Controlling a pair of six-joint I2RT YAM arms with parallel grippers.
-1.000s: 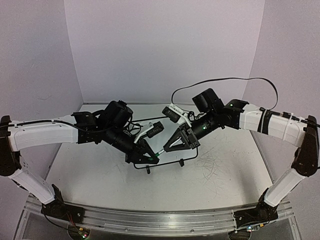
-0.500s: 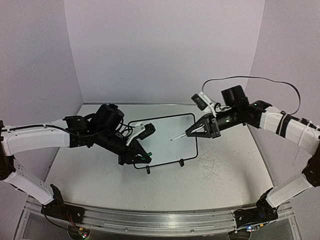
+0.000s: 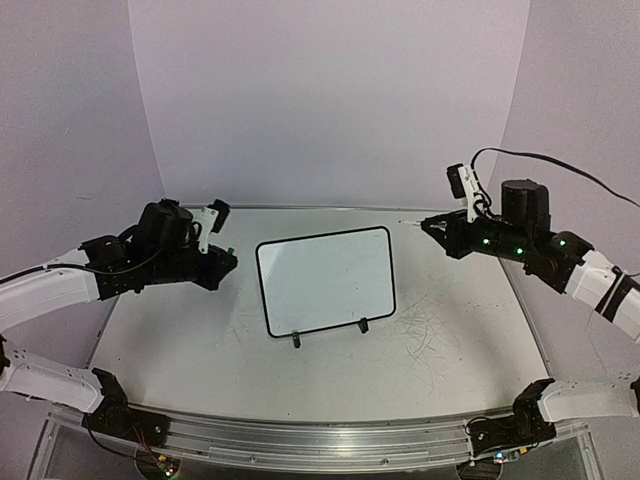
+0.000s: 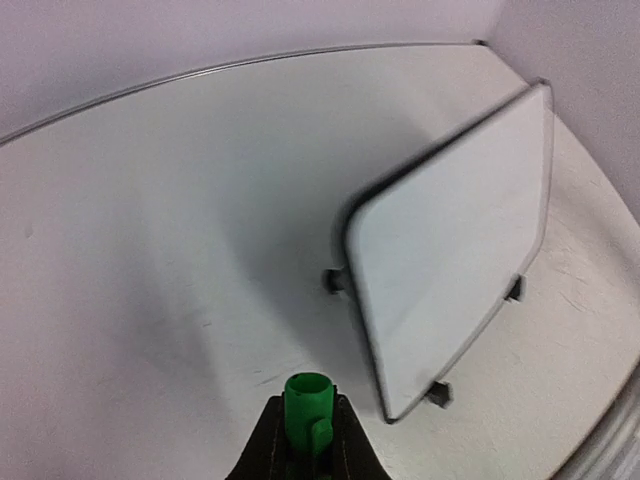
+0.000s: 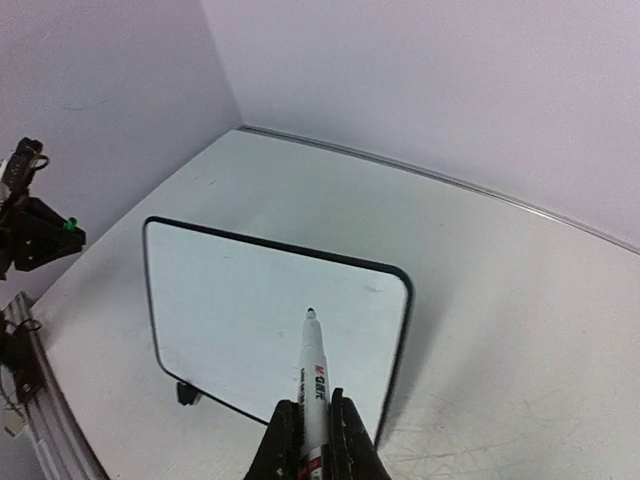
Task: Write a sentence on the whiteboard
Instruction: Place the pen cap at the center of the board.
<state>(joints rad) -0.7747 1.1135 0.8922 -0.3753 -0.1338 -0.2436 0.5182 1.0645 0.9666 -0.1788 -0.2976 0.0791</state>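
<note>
- Both arms are now drawing back to either side of the whiteboard (image 3: 325,280); a second ago their grippers were crowding together over its near left part.
- The left gripper (image 3: 224,256) is pinching a green cap (image 4: 307,398) between its fingers, the cap's open end pointing forward past the fingertips.
- Ahead of those fingers and off to their right, well apart, the whiteboard is standing on the table (image 3: 180,340), leaning back.
- The right gripper (image 5: 312,415) is pressing its fingers in on a white marker (image 5: 313,370), whose dark tip is sticking out well beyond the fingertips.
- Seen from the right fingers, the whiteboard is lying ahead and lower down; the top view is showing this gripper off the board's far right corner, apart from it.
- The board's face is showing plain white in every view, with its two small black feet (image 3: 296,340) resting on the table.
- Faint grey scribble marks (image 3: 428,325) are showing on the table just right of the board, nearer the bases than the right fingers.
</note>
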